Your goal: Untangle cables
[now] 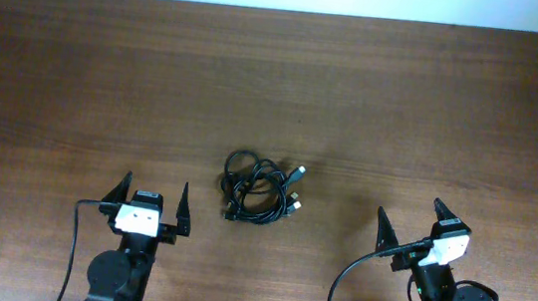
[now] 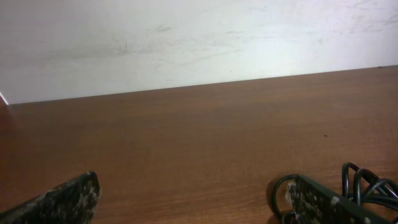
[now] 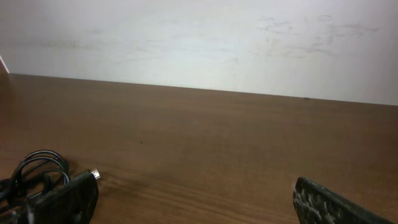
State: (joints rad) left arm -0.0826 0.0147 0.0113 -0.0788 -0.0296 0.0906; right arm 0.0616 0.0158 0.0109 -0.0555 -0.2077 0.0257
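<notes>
A tangled bundle of thin black cables with small silver plug ends lies in the middle of the brown table. My left gripper hovers to its lower left, open and holding nothing. Off to the bundle's lower right is my right gripper, also open and empty. In the left wrist view, loops of the cables show behind my right fingertip. In the right wrist view, the cables and a silver plug peek out beside my left fingertip.
A pale wall rises behind the table's far edge. The thick black wires fixed to the arms trail near the front edge.
</notes>
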